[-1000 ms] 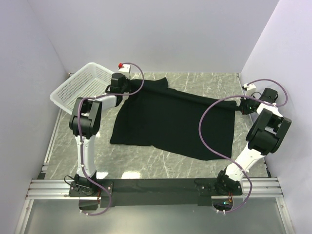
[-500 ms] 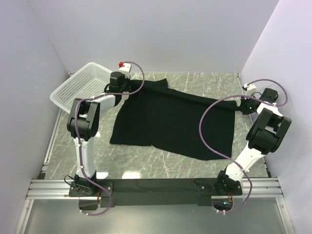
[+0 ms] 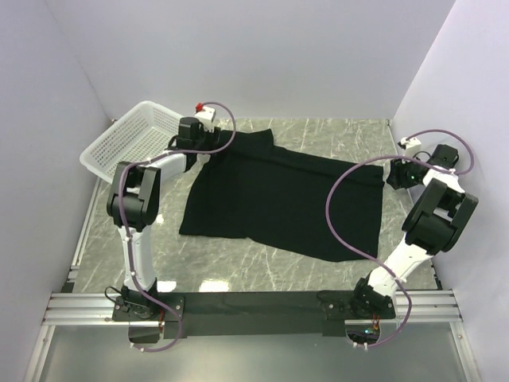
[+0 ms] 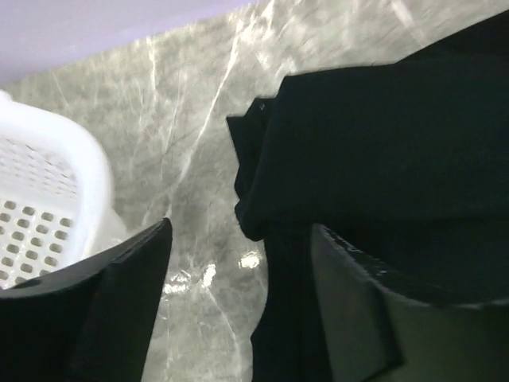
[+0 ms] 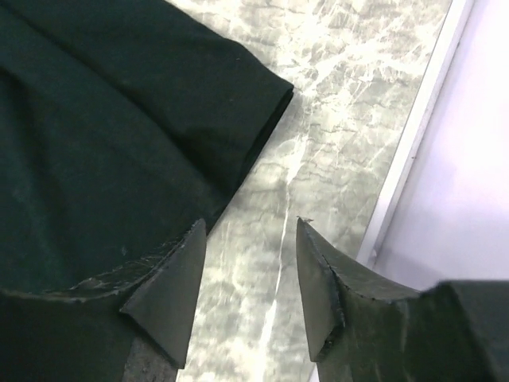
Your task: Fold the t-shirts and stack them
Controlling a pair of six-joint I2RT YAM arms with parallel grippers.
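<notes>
A black t-shirt (image 3: 278, 195) lies flat across the marble table, folded into a wide band. My left gripper (image 3: 204, 151) hovers at its back-left corner, beside the white basket. In the left wrist view the left gripper (image 4: 240, 225) is open, and the shirt's rumpled corner (image 4: 374, 135) lies loose below the gap and the right finger (image 4: 358, 310). My right gripper (image 3: 390, 174) sits just off the shirt's right edge. In the right wrist view the right gripper (image 5: 251, 221) is open over bare marble, with the shirt's hem (image 5: 103, 135) to its left and nothing held.
A white mesh basket (image 3: 127, 139) stands tilted at the back left, its rim (image 4: 87, 171) close to my left fingers. A white rail (image 5: 413, 135) and the purple wall run close along the right gripper's right side. Walls enclose the table on three sides.
Both grippers went from shut to open and let go of the shirt's edges. The left wrist drew back slightly towards the basket; the right gripper shifted a little right, off the cloth.
</notes>
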